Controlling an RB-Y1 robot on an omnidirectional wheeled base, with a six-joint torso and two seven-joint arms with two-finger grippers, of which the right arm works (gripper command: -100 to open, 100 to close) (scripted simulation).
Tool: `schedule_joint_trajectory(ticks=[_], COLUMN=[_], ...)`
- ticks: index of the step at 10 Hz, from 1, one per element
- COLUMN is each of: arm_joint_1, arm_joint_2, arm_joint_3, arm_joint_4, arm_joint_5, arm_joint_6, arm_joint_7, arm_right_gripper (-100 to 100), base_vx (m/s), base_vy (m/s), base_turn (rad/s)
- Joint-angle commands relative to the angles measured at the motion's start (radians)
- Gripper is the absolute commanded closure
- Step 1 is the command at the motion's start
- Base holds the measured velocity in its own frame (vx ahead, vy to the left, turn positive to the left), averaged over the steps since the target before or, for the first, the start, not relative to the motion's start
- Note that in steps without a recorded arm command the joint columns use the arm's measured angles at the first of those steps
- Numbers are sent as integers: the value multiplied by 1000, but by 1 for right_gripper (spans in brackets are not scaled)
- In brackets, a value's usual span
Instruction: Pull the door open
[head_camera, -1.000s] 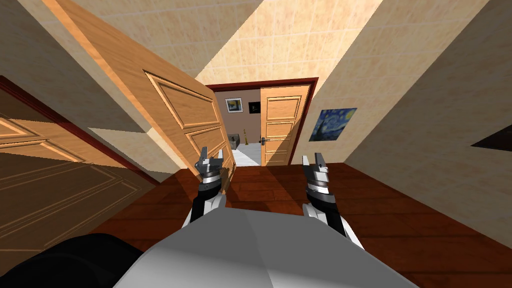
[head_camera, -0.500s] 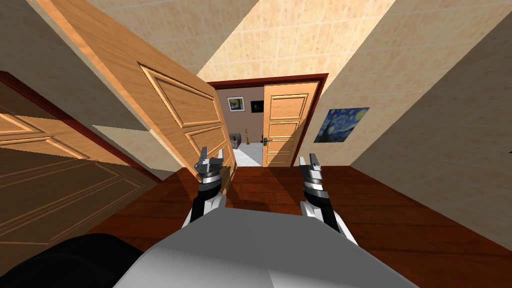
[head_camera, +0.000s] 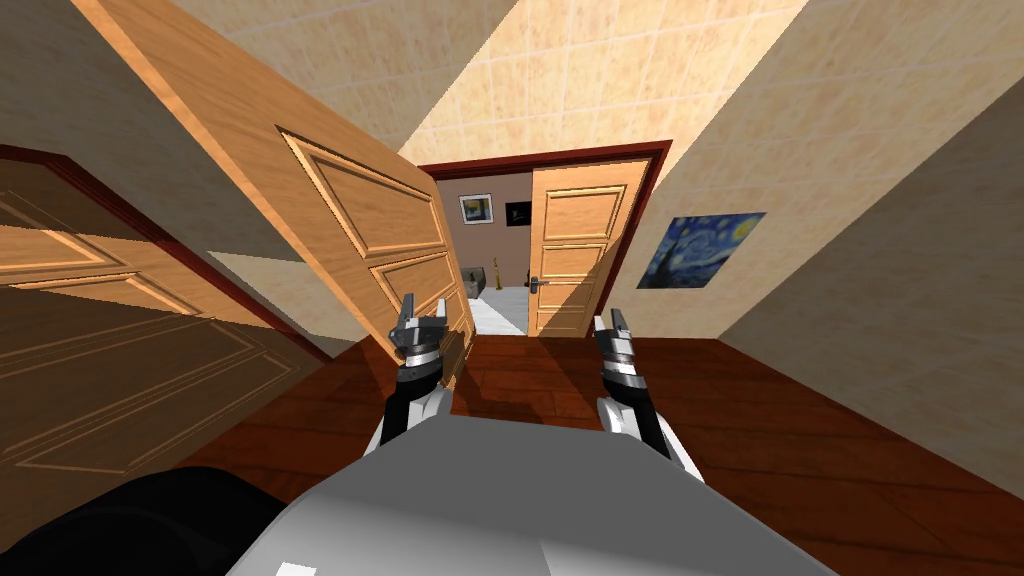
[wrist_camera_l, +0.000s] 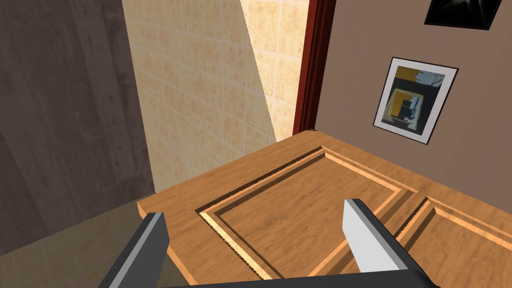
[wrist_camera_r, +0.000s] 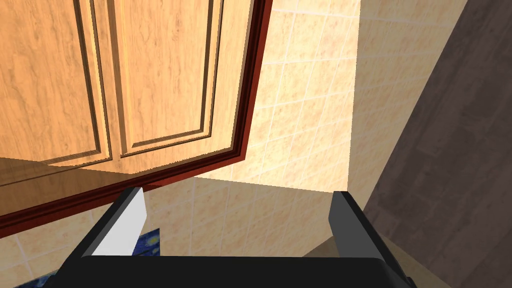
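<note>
A panelled wooden door (head_camera: 340, 220) stands swung out into the hallway on my left, with its free edge beside my left gripper (head_camera: 421, 310). In the left wrist view the same door (wrist_camera_l: 300, 210) lies just beyond my left gripper (wrist_camera_l: 253, 210), which is open and holds nothing. My right gripper (head_camera: 610, 325) hangs over the floor and is also open. At the hall's far end a second wooden door (head_camera: 580, 250) with a metal handle (head_camera: 537, 283) stands shut in a dark red frame (head_camera: 650, 200). The right wrist view has that door (wrist_camera_r: 125, 75) past my right gripper (wrist_camera_r: 237, 194).
A shaded panelled door (head_camera: 120, 370) fills the near left wall. A blue painting (head_camera: 700, 250) hangs on the tiled wall to the right of the far door. Dark wooden floor (head_camera: 800, 440) runs ahead and to the right. Framed pictures (head_camera: 476, 208) hang in the room beyond.
My view has turned a little to the left, so the far door and painting sit further right. My right gripper has drifted slightly inward. The left gripper has kept its place.
</note>
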Motion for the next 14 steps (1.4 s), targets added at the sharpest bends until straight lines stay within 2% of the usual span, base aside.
schedule_joint_trajectory(ticks=[1,11,12,14], arm_joint_1=[-22,-206,-206,-246], arm_joint_2=[-10,-91,-91,-108], arm_joint_3=[1,-8,-8,-11], arm_joint_4=[43,357,363,433], arm_joint_5=[-19,-168,-168,-201], arm_joint_6=[3,29,29,35], arm_joint_7=[11,76,76,90], arm_right_gripper=[-100,-100,-100,-100], base_vx=[86,97,61,59], base_vy=[0,-7,-8,-8], base_turn=[86,95,32,88])
